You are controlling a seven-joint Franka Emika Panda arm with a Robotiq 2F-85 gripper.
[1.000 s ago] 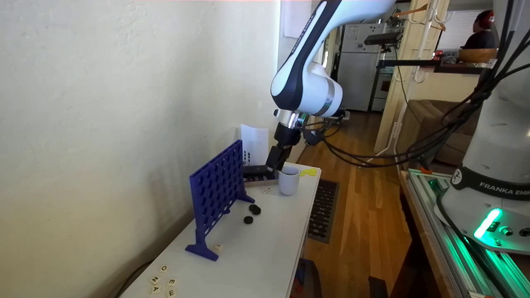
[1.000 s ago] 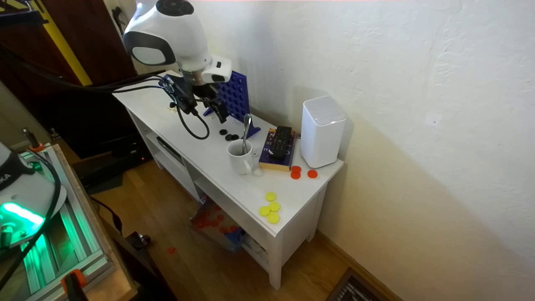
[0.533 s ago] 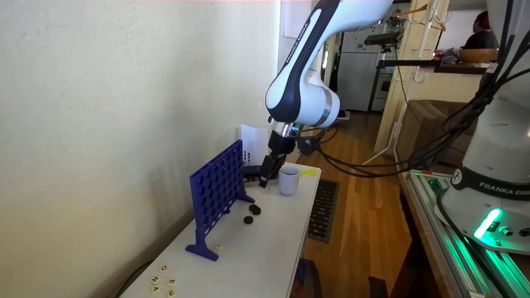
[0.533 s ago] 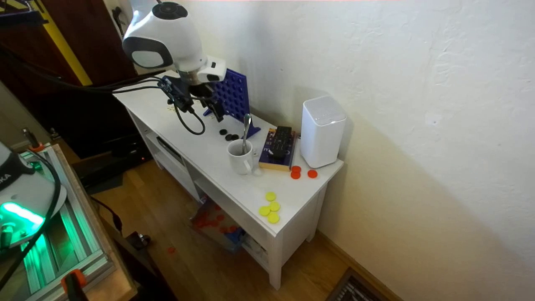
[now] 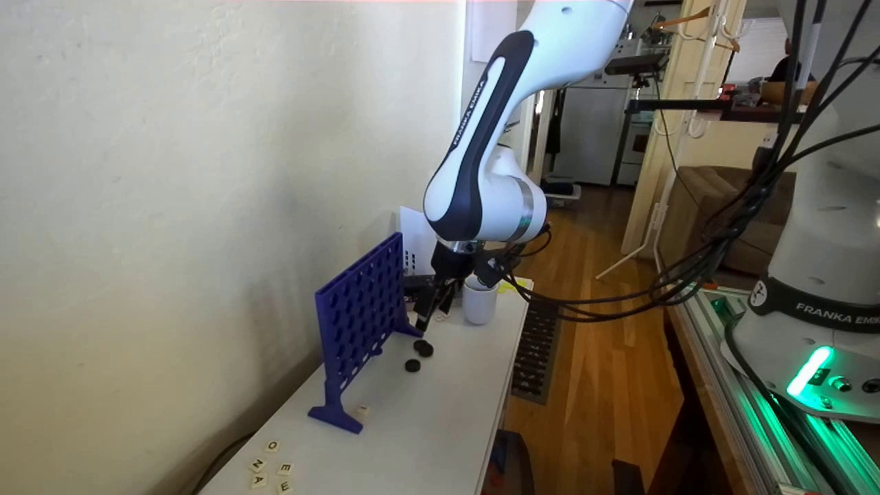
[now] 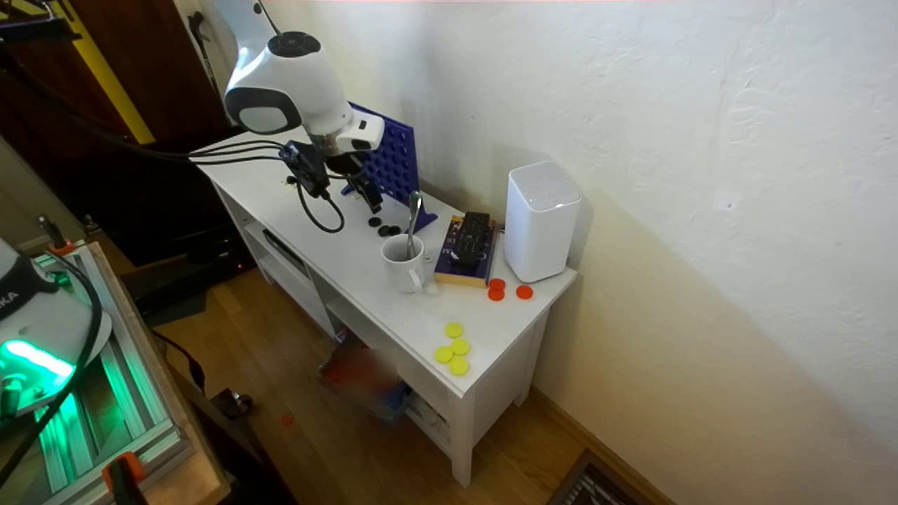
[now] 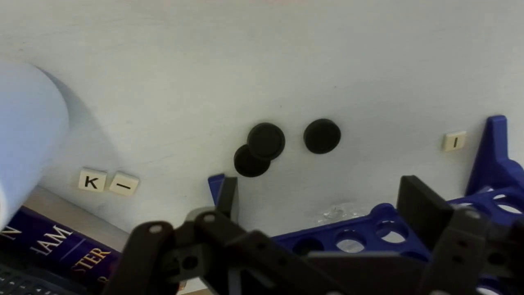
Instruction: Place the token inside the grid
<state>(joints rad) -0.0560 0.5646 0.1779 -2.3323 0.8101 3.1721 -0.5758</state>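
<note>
Three black tokens lie flat on the white table: one alone (image 7: 322,136), and one (image 7: 266,141) overlapping another (image 7: 250,162). They also show in both exterior views (image 5: 412,365) (image 6: 374,221). The grid, a blue upright rack with round holes (image 5: 361,309) (image 6: 409,158), stands beside them near the wall. Its lower part and feet show in the wrist view (image 7: 382,209). My gripper (image 7: 321,192) is open, with nothing between its fingers. In both exterior views it hangs above the table (image 5: 432,320) (image 6: 376,206), close to the black tokens and beside the grid, apart from the tokens.
A white cup (image 5: 479,302) with a spoon (image 6: 412,217) stands near the gripper. A book (image 6: 461,279) with a black remote (image 6: 471,238), a white box-shaped device (image 6: 540,224), red tokens (image 6: 496,293) and several yellow tokens (image 6: 459,346) are further along. Letter tiles (image 7: 92,179) lie about.
The arm has moved down and toward the grid's near side; the gripper is now lower and closer to the black tokens. The tokens, grid and cup have not moved.
</note>
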